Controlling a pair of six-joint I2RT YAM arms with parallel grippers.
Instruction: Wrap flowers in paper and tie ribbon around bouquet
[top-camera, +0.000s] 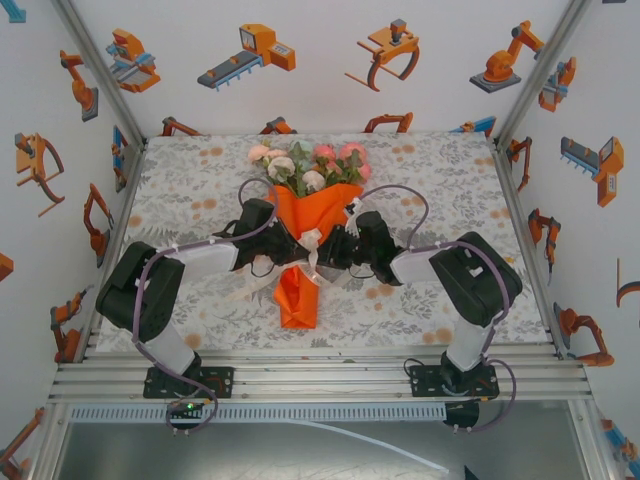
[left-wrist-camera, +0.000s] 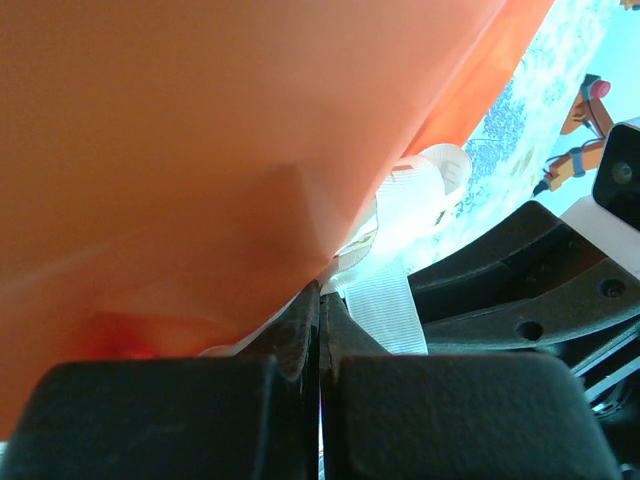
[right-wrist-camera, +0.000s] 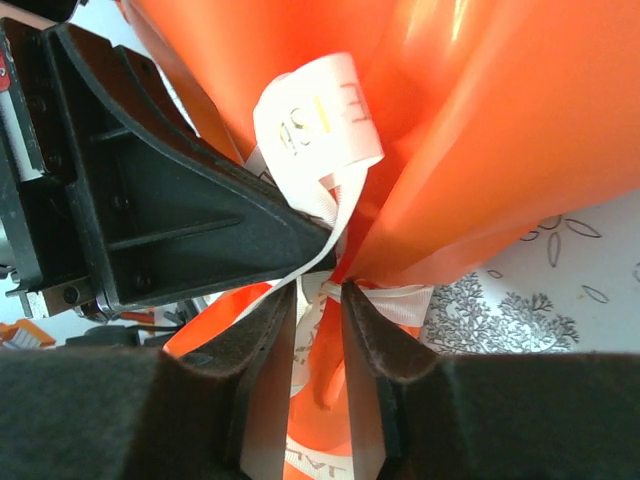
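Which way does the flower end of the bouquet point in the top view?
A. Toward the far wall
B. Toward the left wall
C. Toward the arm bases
A: the flowers lie at the far end of the bouquet, with its narrow tip at the near end.

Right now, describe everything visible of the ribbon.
The ribbon is narrow, cream-white and woven-looking, with faint lettering on one curled loop. It sits gathered at the narrow waist of the orange paper bouquet, with loose ends trailing out to the sides. The left gripper is closed and appears to pinch one strand at its fingertips. More strands pass between the slightly parted fingers of the right gripper.
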